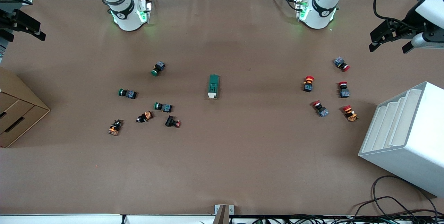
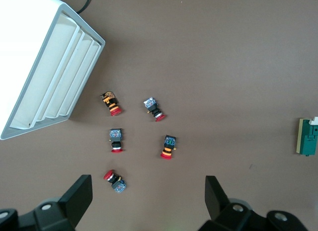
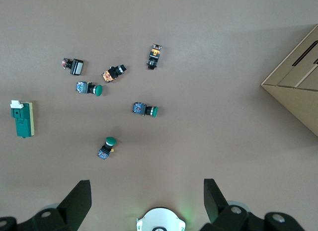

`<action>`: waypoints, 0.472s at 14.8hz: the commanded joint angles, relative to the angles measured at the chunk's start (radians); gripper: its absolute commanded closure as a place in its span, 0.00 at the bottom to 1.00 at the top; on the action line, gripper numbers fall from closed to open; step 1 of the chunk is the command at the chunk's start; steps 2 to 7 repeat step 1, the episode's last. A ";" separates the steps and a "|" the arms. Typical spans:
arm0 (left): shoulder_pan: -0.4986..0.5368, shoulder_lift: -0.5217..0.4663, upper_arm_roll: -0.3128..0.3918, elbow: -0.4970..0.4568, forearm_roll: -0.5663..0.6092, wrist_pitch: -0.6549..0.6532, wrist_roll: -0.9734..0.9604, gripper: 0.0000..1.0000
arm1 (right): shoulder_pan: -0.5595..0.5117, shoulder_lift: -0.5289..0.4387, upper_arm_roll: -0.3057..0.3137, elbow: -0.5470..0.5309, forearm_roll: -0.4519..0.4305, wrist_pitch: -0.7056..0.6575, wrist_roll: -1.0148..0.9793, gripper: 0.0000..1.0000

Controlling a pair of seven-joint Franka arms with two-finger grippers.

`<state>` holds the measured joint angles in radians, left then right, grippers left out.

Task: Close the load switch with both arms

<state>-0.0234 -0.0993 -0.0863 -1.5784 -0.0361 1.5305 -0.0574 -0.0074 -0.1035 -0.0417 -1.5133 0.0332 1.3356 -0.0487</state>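
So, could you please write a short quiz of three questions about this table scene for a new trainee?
1. True or false: the dark-green rectangular load switch is held by the left gripper.
2. How many red-capped push buttons lie toward the left arm's end of the table?
3. Which stands nearest that red group: A) the white slotted plastic rack, B) the brown cardboard drawer box?

Key:
1. False. The switch lies alone on the brown table, and both the left gripper and the right gripper wait with open jaws over the table's ends.
2. Five.
3. A.
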 commanded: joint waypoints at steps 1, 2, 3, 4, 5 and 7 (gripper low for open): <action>0.002 0.012 0.000 0.021 -0.008 -0.001 -0.007 0.00 | 0.004 -0.025 -0.009 -0.021 -0.003 0.004 -0.019 0.00; 0.002 0.012 0.000 0.021 -0.008 -0.001 -0.007 0.00 | 0.004 -0.025 -0.009 -0.021 -0.003 0.004 -0.019 0.00; 0.002 0.012 0.000 0.021 -0.008 -0.001 -0.007 0.00 | 0.004 -0.025 -0.009 -0.021 -0.003 0.004 -0.019 0.00; 0.002 0.012 0.000 0.021 -0.008 -0.001 -0.007 0.00 | 0.004 -0.025 -0.009 -0.021 -0.003 0.004 -0.019 0.00; 0.002 0.012 0.000 0.021 -0.008 -0.001 -0.007 0.00 | 0.004 -0.025 -0.009 -0.021 -0.003 0.004 -0.019 0.00; 0.002 0.012 0.000 0.021 -0.008 -0.001 -0.007 0.00 | 0.004 -0.025 -0.009 -0.021 -0.003 0.004 -0.019 0.00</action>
